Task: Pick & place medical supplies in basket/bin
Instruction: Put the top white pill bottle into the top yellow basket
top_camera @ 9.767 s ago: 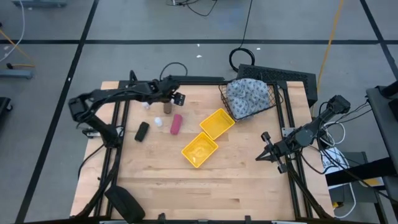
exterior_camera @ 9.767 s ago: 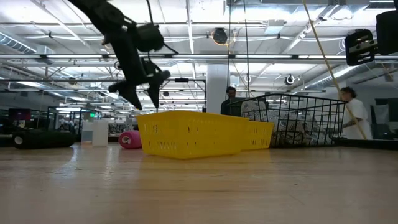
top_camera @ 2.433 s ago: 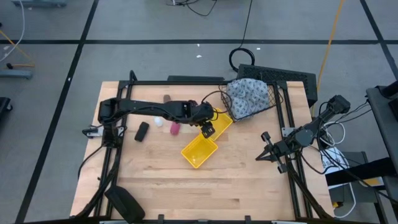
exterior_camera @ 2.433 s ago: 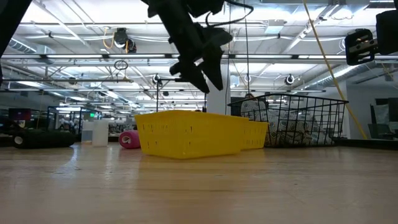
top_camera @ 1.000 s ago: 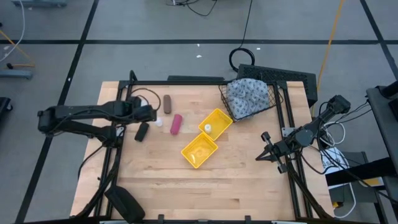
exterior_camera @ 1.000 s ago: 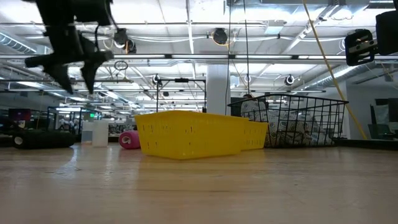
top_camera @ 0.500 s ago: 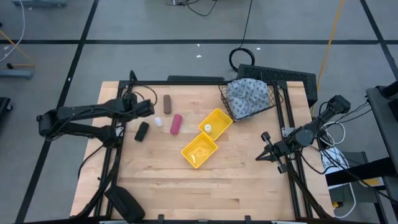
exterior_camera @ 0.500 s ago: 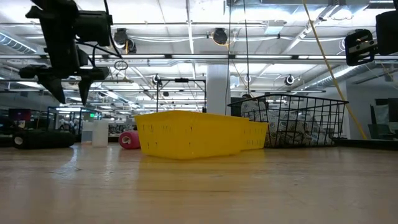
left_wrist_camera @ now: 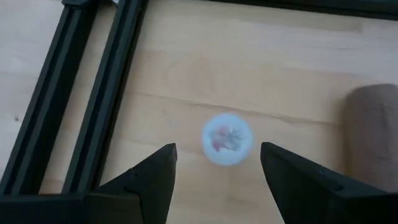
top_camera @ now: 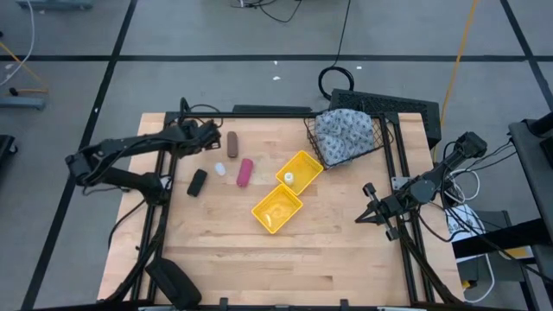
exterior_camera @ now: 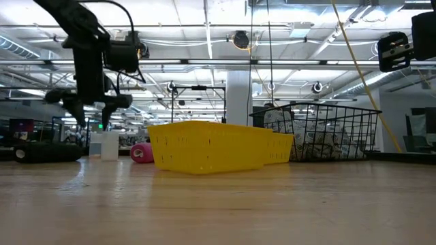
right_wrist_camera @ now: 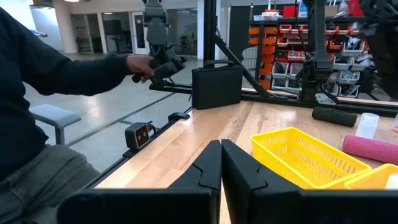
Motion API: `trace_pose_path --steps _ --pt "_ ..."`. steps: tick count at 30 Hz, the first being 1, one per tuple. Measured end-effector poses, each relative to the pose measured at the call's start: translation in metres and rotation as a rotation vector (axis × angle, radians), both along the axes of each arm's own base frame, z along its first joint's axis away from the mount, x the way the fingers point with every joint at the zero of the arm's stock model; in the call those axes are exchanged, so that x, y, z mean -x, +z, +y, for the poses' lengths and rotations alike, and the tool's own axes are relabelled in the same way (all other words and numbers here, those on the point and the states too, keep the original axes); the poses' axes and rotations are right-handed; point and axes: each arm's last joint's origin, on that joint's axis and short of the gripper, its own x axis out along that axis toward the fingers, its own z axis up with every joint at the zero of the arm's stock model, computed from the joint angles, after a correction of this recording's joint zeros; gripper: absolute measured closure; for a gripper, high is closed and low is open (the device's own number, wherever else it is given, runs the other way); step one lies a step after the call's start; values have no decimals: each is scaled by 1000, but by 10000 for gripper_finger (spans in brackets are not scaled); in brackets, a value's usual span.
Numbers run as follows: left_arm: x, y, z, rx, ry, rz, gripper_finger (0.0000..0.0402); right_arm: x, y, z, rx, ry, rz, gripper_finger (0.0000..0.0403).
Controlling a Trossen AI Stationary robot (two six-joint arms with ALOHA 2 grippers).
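My left gripper (top_camera: 208,138) hangs open over the table's far left. In the left wrist view its fingers (left_wrist_camera: 214,171) stand on either side of a tiny white bottle (left_wrist_camera: 227,138) that stands on the table, without touching it. The brown cylinder (top_camera: 232,143) lies just to the right, with the pink cylinder (top_camera: 245,172) and another white bottle (top_camera: 220,169) nearer. A white bottle (top_camera: 289,178) sits in the far compartment of the yellow bin (top_camera: 270,213). The grey-blue cloth bundle (top_camera: 346,131) lies in the black wire basket (top_camera: 381,145). My right gripper (top_camera: 367,207) waits shut at the right edge.
A black oblong object (top_camera: 197,182) lies near the pink cylinder. Black frame rails (left_wrist_camera: 93,106) run beside the bottle under my left gripper. A dark object (top_camera: 173,281) sits at the near left corner. A person's sleeve and hand (right_wrist_camera: 140,65) show beyond the table's near side.
My left gripper has moved to the left, and has come down over the white bottle beside the brown cylinder. It stays open. Nothing on the table has moved.
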Motion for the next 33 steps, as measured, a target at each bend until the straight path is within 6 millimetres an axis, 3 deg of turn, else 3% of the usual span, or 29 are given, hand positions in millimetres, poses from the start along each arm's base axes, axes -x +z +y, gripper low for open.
trace_pose_path --steps 14,33 --pt "-3 -23 22 47 17 66 158 0 0 0 0 0 0 403" --pt "-11 -27 20 74 -51 42 158 0 0 0 0 0 0 403"
